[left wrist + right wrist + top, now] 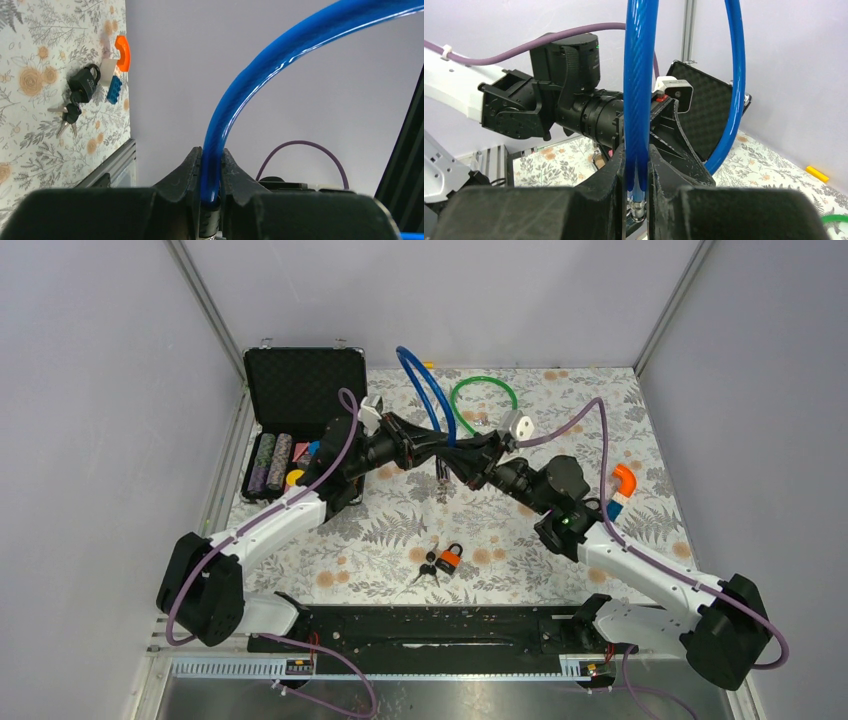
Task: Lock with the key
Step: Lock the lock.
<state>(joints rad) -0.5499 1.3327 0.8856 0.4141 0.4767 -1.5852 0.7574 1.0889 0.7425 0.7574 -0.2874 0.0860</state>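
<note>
Both arms reach inward and meet above the middle of the surface, forearms nearly level. The left tool and the right tool each pinch narrowly on the blue cable lock, its loop arcing rearward. The orange padlock, with keys seemingly attached, lies on the surface near the bases.
</note>
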